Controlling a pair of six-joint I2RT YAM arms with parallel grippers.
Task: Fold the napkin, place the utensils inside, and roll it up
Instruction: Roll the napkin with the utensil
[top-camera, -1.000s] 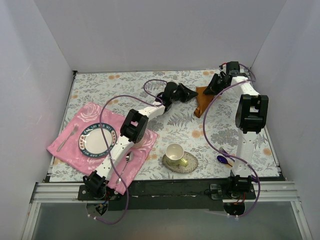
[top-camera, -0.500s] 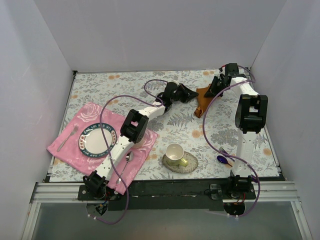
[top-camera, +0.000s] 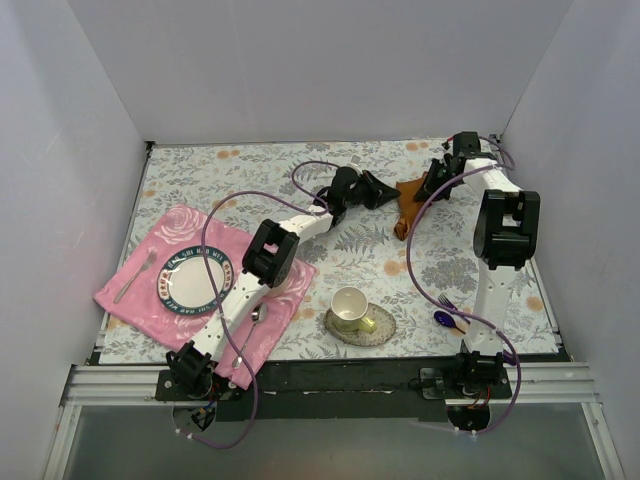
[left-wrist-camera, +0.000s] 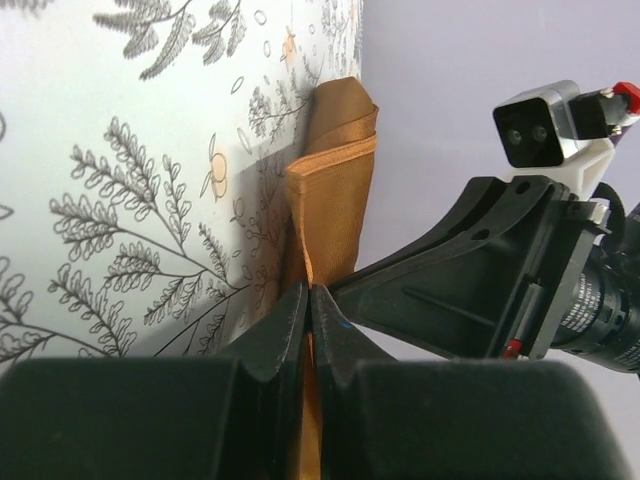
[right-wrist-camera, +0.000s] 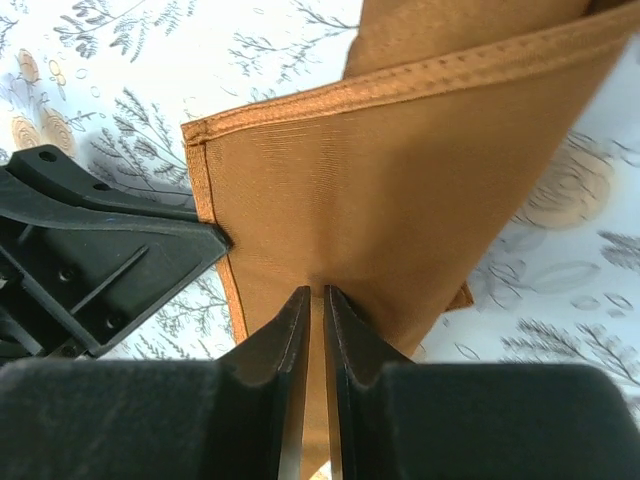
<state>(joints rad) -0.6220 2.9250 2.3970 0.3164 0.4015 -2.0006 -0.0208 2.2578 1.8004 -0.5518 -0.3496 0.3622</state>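
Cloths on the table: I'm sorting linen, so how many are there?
2. The orange napkin is held up, pinched by the left gripper and the right gripper, right of centre toward the back; the pink cloth lies flat near left, under the plate.

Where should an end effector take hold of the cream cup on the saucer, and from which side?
Grip the cup by its rim, coming straight down, one finger inside the wall and one outside. It stands upright on the saucer, mouth open upward; I can make out no handle. The left end effector and right end effector are both shut on the napkin now.
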